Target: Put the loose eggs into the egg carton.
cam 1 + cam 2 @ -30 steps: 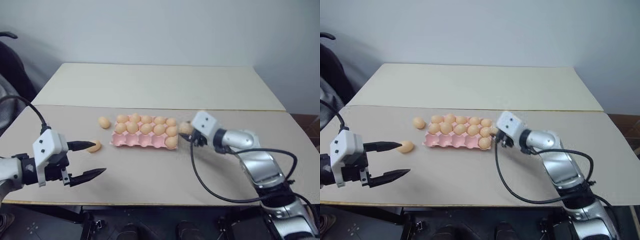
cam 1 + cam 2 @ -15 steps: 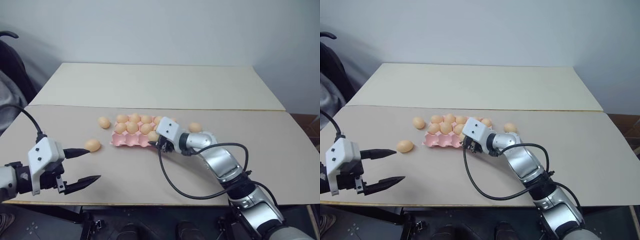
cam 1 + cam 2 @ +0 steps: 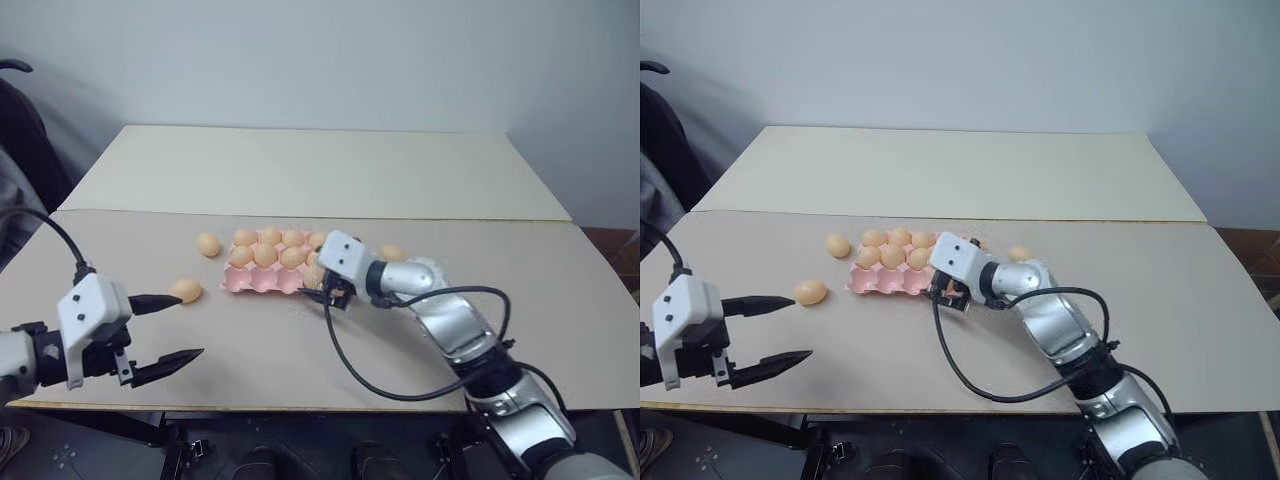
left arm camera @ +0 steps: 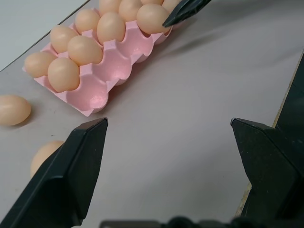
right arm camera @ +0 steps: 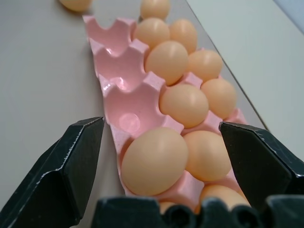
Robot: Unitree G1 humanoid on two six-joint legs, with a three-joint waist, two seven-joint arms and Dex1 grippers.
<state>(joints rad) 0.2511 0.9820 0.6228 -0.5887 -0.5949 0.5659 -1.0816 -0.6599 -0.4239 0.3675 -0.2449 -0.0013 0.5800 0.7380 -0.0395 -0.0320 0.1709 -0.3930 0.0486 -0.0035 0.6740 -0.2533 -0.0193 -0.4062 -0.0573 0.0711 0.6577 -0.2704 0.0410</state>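
The right claw [image 5: 156,142], fingers apart, hangs over a tan oval egg [image 5: 154,160] seated in the pink moulded carton [image 5: 124,118], mid-frame. Next, the spread left claw [image 3: 165,328] should probably take the smooth tan egg [image 3: 185,290] lying loose on the surface at left

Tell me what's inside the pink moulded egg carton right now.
Light orange-tan eggs fill most cups of the pink moulded egg carton; three near-row cups sit empty. The right gripper covers its right end.

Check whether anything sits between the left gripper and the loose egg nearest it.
Nothing visible does. The left gripper stands open at the near left of the table, and the nearest loose egg lies on bare tabletop just past its upper fingertip. The egg carton lies further on, to the right.
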